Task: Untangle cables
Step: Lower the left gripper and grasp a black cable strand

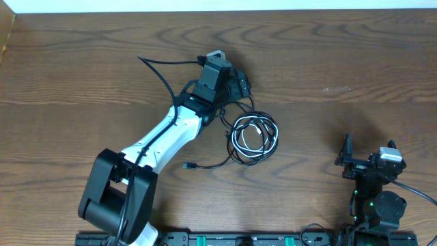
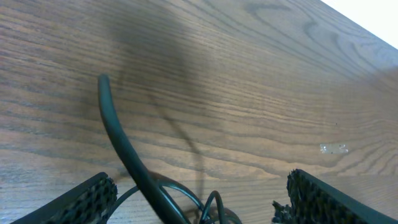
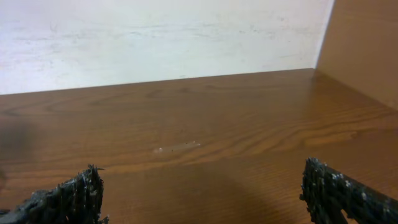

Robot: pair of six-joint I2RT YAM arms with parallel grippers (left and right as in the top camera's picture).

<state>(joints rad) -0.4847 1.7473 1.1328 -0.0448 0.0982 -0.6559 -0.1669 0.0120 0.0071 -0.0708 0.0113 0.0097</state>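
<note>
Cables (image 1: 273,140) lie coiled, seemingly tangled, near spread empty left fingers (image 2: 87,199); right fingers (image 3: 68,199) likewise spread.

a robotics lab workbench

a white-and-black robot arm (image 1: 171,133) and a smaller black robot arm (image 1: 377,198) with small green lights on it stand by a black base rail (image 1: 239,240) along one edge of a wood-grain table (image 1: 341,55). a plain white wall (image 3: 155,37) runs behind the far edge, and a wooden side board (image 3: 367,56) fences one end, like a purpose-built test cell.
</note>
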